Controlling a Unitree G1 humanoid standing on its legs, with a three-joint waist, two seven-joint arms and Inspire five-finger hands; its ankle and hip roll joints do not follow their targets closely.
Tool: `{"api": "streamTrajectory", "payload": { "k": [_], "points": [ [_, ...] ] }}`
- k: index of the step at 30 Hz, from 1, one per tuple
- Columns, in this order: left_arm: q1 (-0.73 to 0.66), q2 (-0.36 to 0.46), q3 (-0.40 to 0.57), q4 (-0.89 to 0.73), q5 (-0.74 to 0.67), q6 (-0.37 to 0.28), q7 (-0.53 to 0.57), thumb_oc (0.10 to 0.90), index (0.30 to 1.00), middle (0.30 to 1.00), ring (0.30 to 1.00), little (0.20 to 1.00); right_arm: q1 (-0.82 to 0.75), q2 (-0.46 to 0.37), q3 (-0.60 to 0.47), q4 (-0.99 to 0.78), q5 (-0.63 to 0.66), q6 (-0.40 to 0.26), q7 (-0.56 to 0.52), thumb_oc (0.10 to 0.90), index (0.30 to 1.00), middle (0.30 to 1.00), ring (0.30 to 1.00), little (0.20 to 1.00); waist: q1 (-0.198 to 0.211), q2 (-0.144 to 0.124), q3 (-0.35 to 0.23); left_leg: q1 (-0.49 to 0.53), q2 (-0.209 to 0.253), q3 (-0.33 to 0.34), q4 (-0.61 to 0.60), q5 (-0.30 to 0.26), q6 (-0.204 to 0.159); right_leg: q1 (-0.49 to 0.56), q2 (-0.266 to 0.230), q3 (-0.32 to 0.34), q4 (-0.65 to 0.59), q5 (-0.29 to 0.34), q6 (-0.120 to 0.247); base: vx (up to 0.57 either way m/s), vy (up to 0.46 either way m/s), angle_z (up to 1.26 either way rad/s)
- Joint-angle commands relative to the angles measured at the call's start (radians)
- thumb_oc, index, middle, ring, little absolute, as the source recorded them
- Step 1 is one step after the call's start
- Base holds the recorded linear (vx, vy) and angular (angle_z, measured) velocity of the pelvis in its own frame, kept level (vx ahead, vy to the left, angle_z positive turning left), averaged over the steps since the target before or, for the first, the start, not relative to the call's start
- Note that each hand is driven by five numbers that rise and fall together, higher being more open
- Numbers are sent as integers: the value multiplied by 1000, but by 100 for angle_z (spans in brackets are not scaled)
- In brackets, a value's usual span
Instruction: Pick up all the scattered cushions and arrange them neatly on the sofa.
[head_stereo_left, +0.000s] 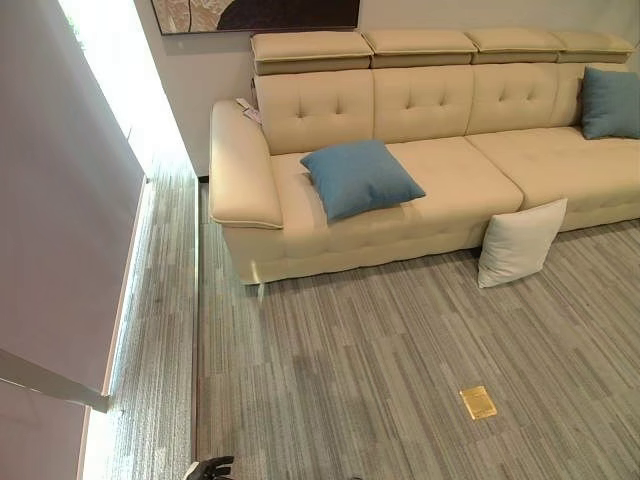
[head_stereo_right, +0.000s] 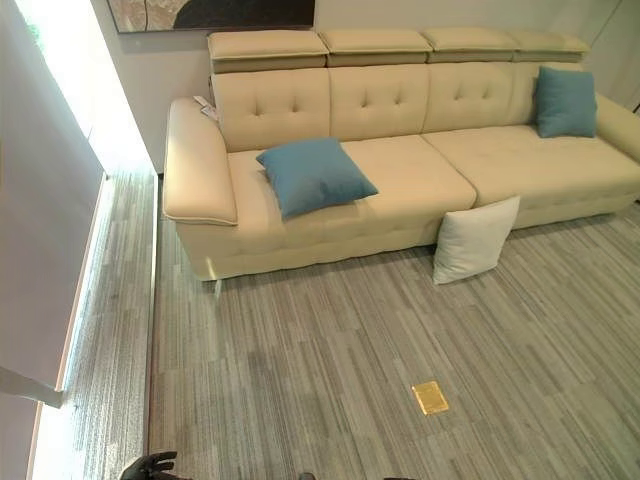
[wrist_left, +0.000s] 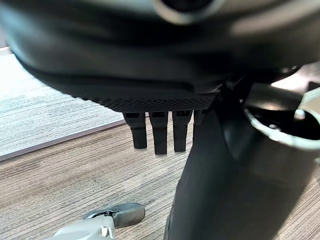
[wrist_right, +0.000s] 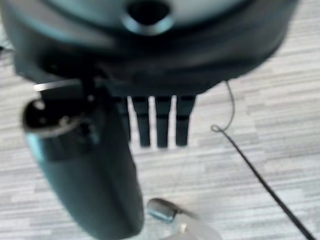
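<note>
So far I am at the approach step, with nothing picked up. My left robot hand (wrist_left: 160, 135) hangs by my side with fingers straight and released, empty; my right robot hand (wrist_right: 155, 125) likewise hangs relaxed over the floor (head_stereo_left: 380, 360), holding nothing. The white cushion (head_stereo_left: 520, 243) stands on the floor well ahead of both hands, off toward my right, leaning against the sofa (head_stereo_left: 450, 170) front. One blue cushion (head_stereo_left: 360, 178) lies askew on the seat, another blue cushion (head_stereo_left: 610, 102) rests at the far right back. Next, I judge, I must walk closer and reach my right robot hand to the white cushion.
</note>
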Motion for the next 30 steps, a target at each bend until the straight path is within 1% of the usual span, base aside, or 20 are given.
{"api": "streamTrajectory", "payload": {
  "k": [1,9,15,16,18,21,22,23,24,26,30],
  "points": [
    [-57,-22,-2,59,31,-14,13,800,900,900,900,900,-8,-16,21,27,-40,-4,-24,800,900,900,900,900,11,3,-10,-50,-10,55,0,-63,-37,30,-57,-69,45,-111,132,40,35,0],
    [-59,-25,-9,70,46,-8,15,800,900,900,900,900,-11,-10,24,30,-43,4,-22,800,900,900,900,900,9,2,-7,-59,-13,58,0,-64,-30,16,-59,-60,57,-112,134,3,21,0],
    [-56,-20,-8,77,55,-5,15,800,900,900,900,900,-18,-10,27,17,-46,3,-22,800,900,900,900,900,19,-3,-2,-66,-19,64,0,-66,-16,-1,-64,-52,79,-117,137,6,48,-7],
    [-62,-16,-11,73,55,-5,16,800,900,900,900,900,-24,-11,29,12,-47,5,-21,800,900,900,900,900,26,-7,9,-74,-28,66,11,-64,0,-16,-76,-44,111,-122,139,-10,80,-16],
    [-65,-14,-12,71,56,-5,16,800,900,900,900,900,-27,-11,29,10,-47,5,-21,800,900,900,900,900,28,-8,12,-84,-31,67,24,-69,6,-27,-81,-40,124,-123,140,-23,65,-7],
    [-74,-12,-18,66,56,-6,16,800,900,900,900,900,-37,-10,29,4,-47,5,-22,800,900,900,900,900,27,-7,23,-105,-38,66,49,-78,21,-68,-97,-36,183,-121,148,-31,90,-5],
    [-80,-8,-22,65,59,-6,16,800,900,900,900,900,-45,-12,29,-6,-44,5,-21,800,900,900,900,900,21,-3,34,-108,-40,62,50,-78,32,-110,-105,-26,249,-114,154,-15,101,-9],
    [-80,-8,-22,65,59,-6,16,800,900,900,900,900,-45,-12,29,-6,-44,5,-21,800,900,900,900,900,22,-3,34,-109,-40,62,50,-78,32,-112,-105,-26,251,-116,154,-17,115,-15],
    [-85,-7,-26,61,60,-7,16,800,900,900,900,900,-48,-13,30,-13,-41,3,-21,800,900,900,900,900,17,1,43,-110,-40,58,55,-79,39,-137,-114,-25,297,-109,157,-15,89,-16],
    [-90,-4,-31,59,60,-6,15,800,900,900,900,900,-56,-14,36,-20,-39,3,-20,800,900,900,900,900,6,7,57,-105,-42,55,58,-84,51,-196,-121,-11,394,-93,149,-9,105,-17],
    [-90,-4,-31,59,60,-6,15,800,900,900,900,900,-56,-13,36,-20,-39,3,-20,800,900,900,900,900,6,7,57,-106,-42,55,58,-84,51,-196,-121,-11,394,-93,149,3,19,-7]
  ]
}}
